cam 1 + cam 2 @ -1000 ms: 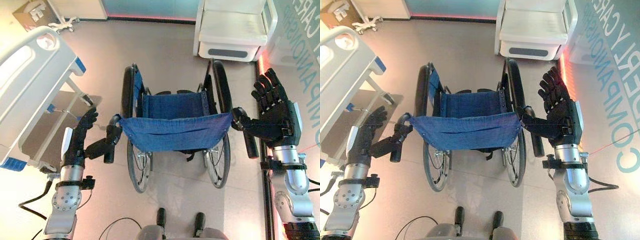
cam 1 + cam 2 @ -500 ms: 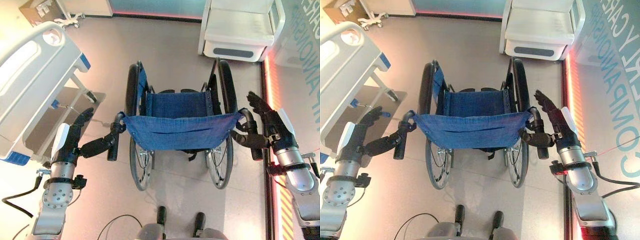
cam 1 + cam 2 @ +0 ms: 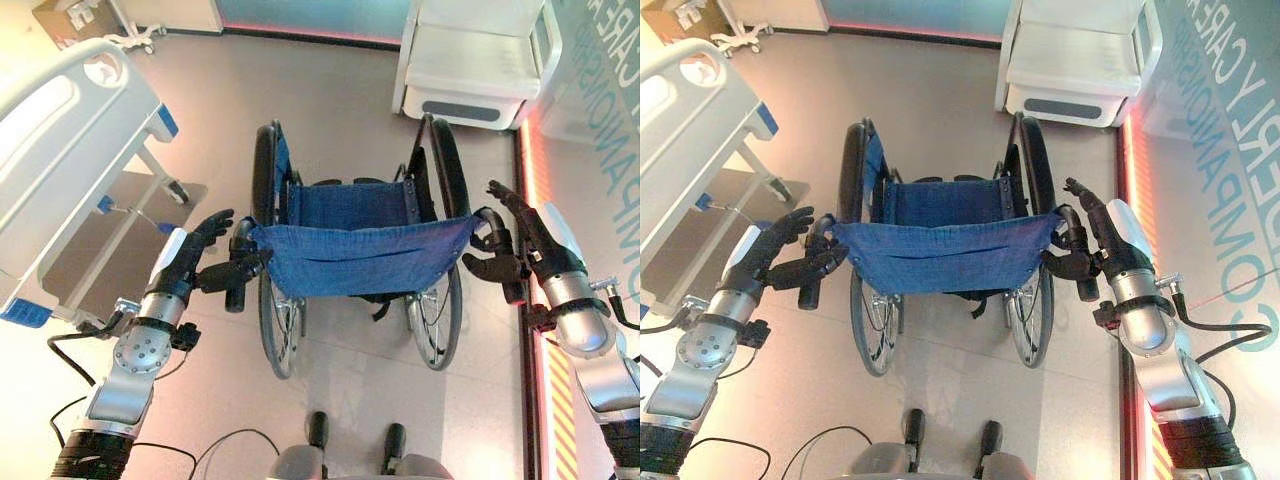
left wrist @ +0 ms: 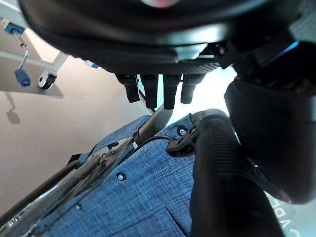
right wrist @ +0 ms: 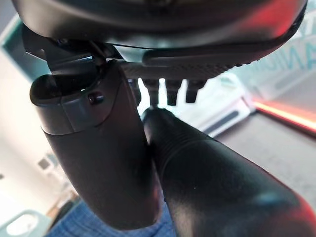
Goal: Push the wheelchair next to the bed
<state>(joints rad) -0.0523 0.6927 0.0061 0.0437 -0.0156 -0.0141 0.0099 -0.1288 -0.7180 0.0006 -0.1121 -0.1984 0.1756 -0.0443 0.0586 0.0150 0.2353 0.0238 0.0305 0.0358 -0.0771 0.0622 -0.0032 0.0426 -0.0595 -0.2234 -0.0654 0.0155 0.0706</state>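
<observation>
Both hands [image 3: 190, 262] [image 3: 1102, 240] at wheelchair [image 3: 360, 255] grips — fingers straight, unclosed — bed [image 3: 60, 130] partly cut off

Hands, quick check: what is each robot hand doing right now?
Left robot hand: open, fingers straight, thumb at the left push handle of the wheelchair.
Right robot hand: open, fingers straight, right push handle between thumb and palm.

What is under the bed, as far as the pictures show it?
Under the bed there are a shadow on the floor, slanted frame bars and a caster wheel. The white end board covers everything further left.
</observation>
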